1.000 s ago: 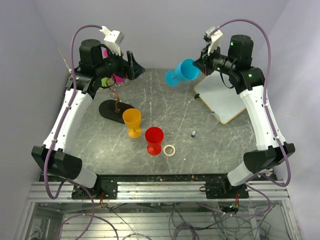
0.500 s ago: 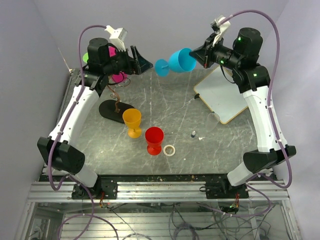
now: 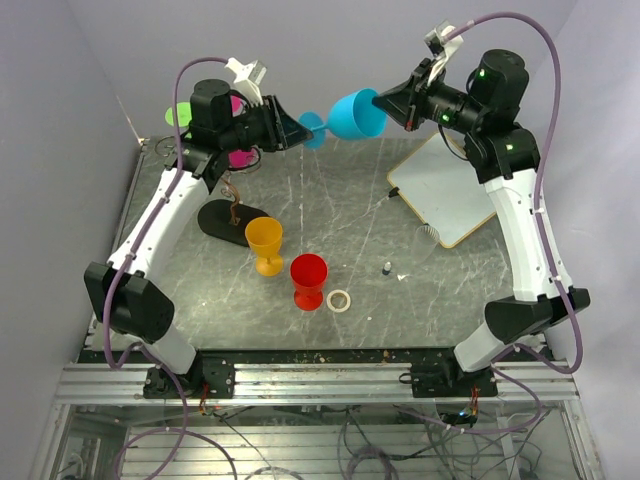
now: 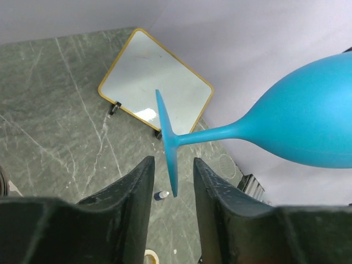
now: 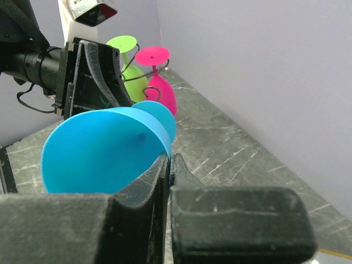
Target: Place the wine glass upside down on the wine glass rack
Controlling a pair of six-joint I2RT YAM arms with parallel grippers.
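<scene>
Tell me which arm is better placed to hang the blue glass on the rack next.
Left. The left gripper straddles the foot of the blue glass, and the rack stands on its side. The right gripper pinches the rim, farther away.

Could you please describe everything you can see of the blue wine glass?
The blue wine glass is matte, opaque, plastic-looking: a rounded bowl, thin stem and flat disc foot. It hangs sideways in mid-air, mouth toward the right gripper, whose jaws pinch its rim. Its foot sits between the open jaws of the left gripper, with gaps on both sides.
</scene>
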